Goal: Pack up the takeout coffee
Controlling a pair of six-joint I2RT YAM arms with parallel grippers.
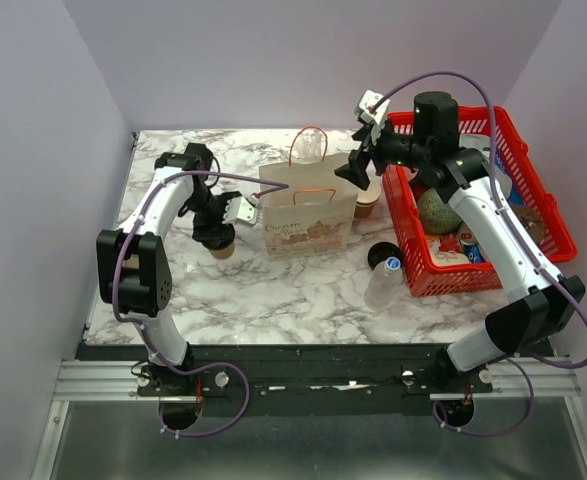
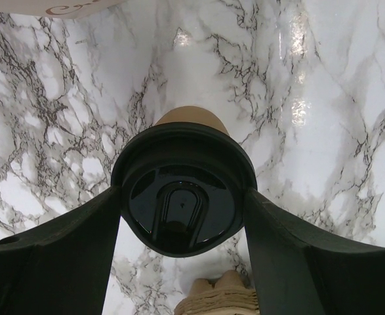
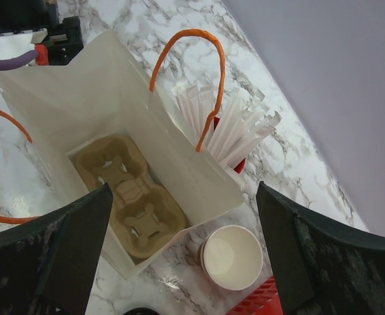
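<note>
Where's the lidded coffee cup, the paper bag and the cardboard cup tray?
coffee cup [image 2: 179, 203]: left wrist view, centre of its black lid.
paper bag [image 1: 308, 225]: top view, printed front face.
cup tray [image 3: 130, 197]: right wrist view, its middle.

The coffee cup is small, of tan kraft paper, closed by a round black lid. It is upright, just left of the paper bag on the marble table, with its lid rim pinched by the left gripper.

The small tan kraft-paper cup looks matt — its round black plastic lid gleams glossy; the white marble-veined tabletop shines smooth.
</note>
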